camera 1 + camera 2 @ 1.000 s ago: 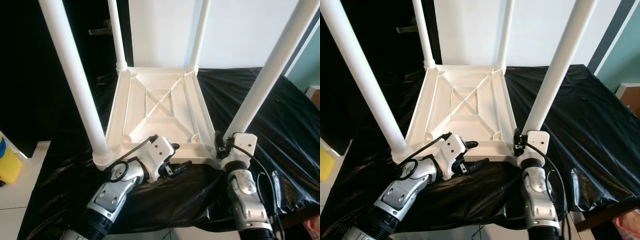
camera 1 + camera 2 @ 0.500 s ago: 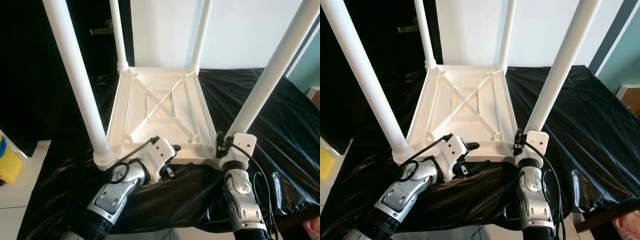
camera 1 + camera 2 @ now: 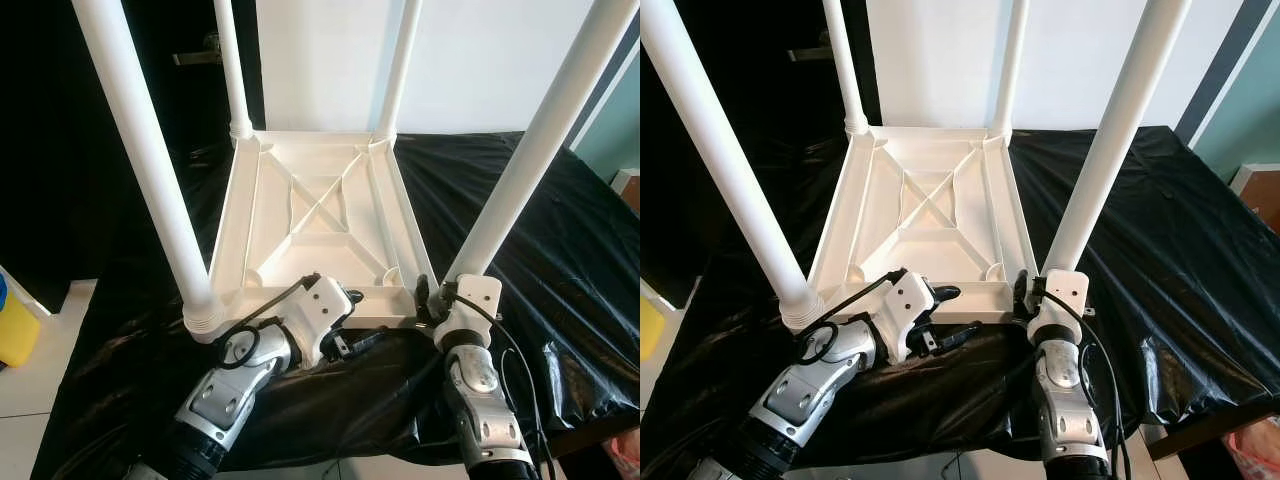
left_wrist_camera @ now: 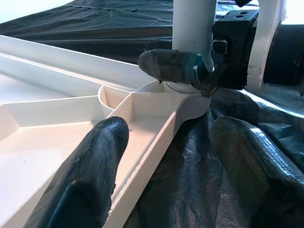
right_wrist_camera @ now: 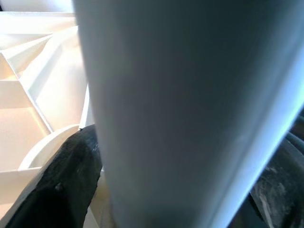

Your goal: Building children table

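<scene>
A white children's table (image 3: 300,255) lies upside down on black sheeting, all its legs pointing up. My left gripper (image 3: 365,318) is open and straddles the near rim. In the left wrist view one of its fingers (image 4: 95,161) is inside the tray-like underside and the other (image 4: 247,156) is outside over the sheeting. My right gripper (image 3: 443,292) is at the base of the near right leg (image 3: 530,150), open around it. The right wrist view shows a black finger (image 5: 61,190) on each side of that leg (image 5: 166,95). The near left leg (image 3: 145,160) stands free.
Black plastic sheeting (image 3: 560,230) covers the low surface and hangs over its front edge. A yellow container (image 3: 15,325) stands on the pale tiled floor at the left. A white wall (image 3: 480,60) stands behind, with a dark area at the back left.
My right wrist has slid slightly to the left, closer round the base of the near right leg. The left gripper has stayed at the rim.
</scene>
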`<state>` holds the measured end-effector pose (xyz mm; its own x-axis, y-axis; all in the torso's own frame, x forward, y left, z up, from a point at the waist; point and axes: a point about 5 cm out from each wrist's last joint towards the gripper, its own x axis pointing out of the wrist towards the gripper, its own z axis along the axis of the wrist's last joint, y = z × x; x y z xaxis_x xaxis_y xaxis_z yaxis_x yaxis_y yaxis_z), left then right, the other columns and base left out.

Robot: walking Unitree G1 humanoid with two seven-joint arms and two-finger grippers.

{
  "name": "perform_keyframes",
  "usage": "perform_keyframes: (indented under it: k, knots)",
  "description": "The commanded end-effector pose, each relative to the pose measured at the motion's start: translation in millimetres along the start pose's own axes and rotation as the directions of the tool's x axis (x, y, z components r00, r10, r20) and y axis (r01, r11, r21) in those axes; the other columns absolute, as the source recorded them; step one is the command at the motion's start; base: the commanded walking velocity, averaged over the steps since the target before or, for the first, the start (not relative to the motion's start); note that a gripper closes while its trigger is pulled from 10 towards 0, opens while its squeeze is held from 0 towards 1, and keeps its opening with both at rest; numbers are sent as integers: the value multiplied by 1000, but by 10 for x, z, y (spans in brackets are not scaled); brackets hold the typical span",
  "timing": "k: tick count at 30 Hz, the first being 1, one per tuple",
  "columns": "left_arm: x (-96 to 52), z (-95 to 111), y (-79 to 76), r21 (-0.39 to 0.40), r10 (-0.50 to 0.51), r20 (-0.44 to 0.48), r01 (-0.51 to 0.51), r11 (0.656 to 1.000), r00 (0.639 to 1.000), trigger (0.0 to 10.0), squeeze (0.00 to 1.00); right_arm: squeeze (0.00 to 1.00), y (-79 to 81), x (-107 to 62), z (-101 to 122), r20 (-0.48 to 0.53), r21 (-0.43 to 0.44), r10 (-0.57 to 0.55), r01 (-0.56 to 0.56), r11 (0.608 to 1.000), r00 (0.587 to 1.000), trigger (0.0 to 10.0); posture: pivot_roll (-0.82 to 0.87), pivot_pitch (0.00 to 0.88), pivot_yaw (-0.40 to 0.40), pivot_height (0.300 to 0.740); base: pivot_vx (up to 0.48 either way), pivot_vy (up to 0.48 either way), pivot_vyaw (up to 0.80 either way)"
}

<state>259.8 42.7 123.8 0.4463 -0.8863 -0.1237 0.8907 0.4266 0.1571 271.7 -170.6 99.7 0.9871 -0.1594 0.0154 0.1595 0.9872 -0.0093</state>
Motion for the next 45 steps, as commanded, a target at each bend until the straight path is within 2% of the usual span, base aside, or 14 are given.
perform_keyframes:
  k: [1,6,7,9,14,19,20,22,23,30,35,36,41,45]
  knots:
    - [7,-23,-49,-10,-41,-7,41,999,999,10000,0,1000,-45,1,4,6,9,12,-12,1000,1000,10000,-30,0,-42,740,0,0,0]
    - [10,-20,-45,-7,-48,-8,48,999,999,10000,0,1000,-191,5,32,34,-13,167,-167,986,985,10000,-39,0,-34,740,0,0,0]
    - [10,-20,-43,-6,-50,-9,50,999,999,10000,0,0,-218,4,38,32,-18,245,-244,970,969,10000,-40,0,-32,740,0,0,0]
    - [10,-20,-41,-5,-52,-9,52,999,999,10000,0,0,-233,1,43,30,-20,295,-294,956,955,10000,-40,0,-32,740,0,0,0]
    - [19,-15,-47,-4,-65,-9,65,998,998,10000,0,0,-230,62,92,-26,-106,595,-594,798,804,10000,-48,0,-18,740,0,0,0]
    - [20,-14,-43,-4,-66,-10,66,998,998,10000,0,0,-210,107,99,-38,-130,627,-626,769,778,10000,-44,0,-19,740,0,0,0]
    - [19,-15,-40,-3,-66,-10,66,998,998,10000,0,0,-201,128,102,-41,-144,635,-633,761,772,7725,-44,0,-19,740,0,0,0]
    - [20,-15,-37,-3,-66,-10,66,998,998,10000,0,0,-195,154,101,-45,-151,644,-643,751,764,7725,-39,0,-22,740,0,0,0]
    - [20,-14,-33,-1,-64,-10,64,998,998,10000,0,0,-188,180,95,-51,-157,650,-649,744,758,0,-34,0,-25,740,0,0,0]
    - [11,-10,-26,-1,-54,-9,54,999,998,10000,0,0,-234,198,25,-78,-150,664,-667,730,744,0,-28,0,-29,740,0,0,0]
    - [-9,-12,-39,-4,-54,-10,54,999,998,10000,0,0,-283,149,-45,-83,-122,647,-652,748,758,0,-31,0,-24,740,0,0,0]
    - [-8,-14,-40,-5,-56,-11,56,998,998,10000,0,0,-292,141,-57,-79,-109,624,-629,770,777,9569,-34,0,-20,740,0,0,0]
    - [-3,-16,-37,-5,-60,-13,60,998,998,10000,0,0,-290,128,-80,-73,-89,585,-589,803,808,10000,-36,0,-18,740,0,0,0]
    - [1,0,-19,1,-63,-11,63,998,998,10000,0,0,-230,121,-89,-38,-76,498,-500,863,866,10000,-40,0,-12,740,0,0,0]
